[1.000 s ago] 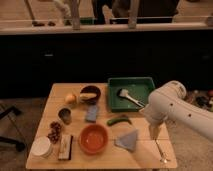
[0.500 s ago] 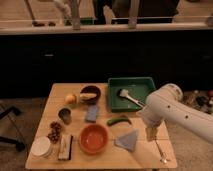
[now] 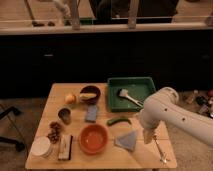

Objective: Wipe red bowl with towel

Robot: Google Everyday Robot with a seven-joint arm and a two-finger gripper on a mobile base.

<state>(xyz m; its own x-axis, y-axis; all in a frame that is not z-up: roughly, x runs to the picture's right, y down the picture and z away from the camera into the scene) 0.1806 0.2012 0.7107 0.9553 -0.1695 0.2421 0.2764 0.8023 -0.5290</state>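
The red bowl (image 3: 93, 138) sits near the table's front edge, orange-red and with nothing inside. Just to its right the towel (image 3: 127, 140) lies flat on the wood, a light grey-blue triangle. My white arm comes in from the right, and the gripper (image 3: 148, 135) hangs down just right of the towel, a little above the table. It stands open and holds nothing. The arm's bulk hides most of the wrist.
A green tray (image 3: 145, 85) with a brush (image 3: 127, 96) stands at the back right. A dark bowl (image 3: 90, 93), blue sponge (image 3: 91, 113), green vegetable (image 3: 118, 121), metal cup (image 3: 64, 115), white cup (image 3: 41, 146) and a utensil (image 3: 160, 150) lie around.
The arm has shifted slightly left and lower, bringing the gripper closer to the towel. The objects on the table have not moved.
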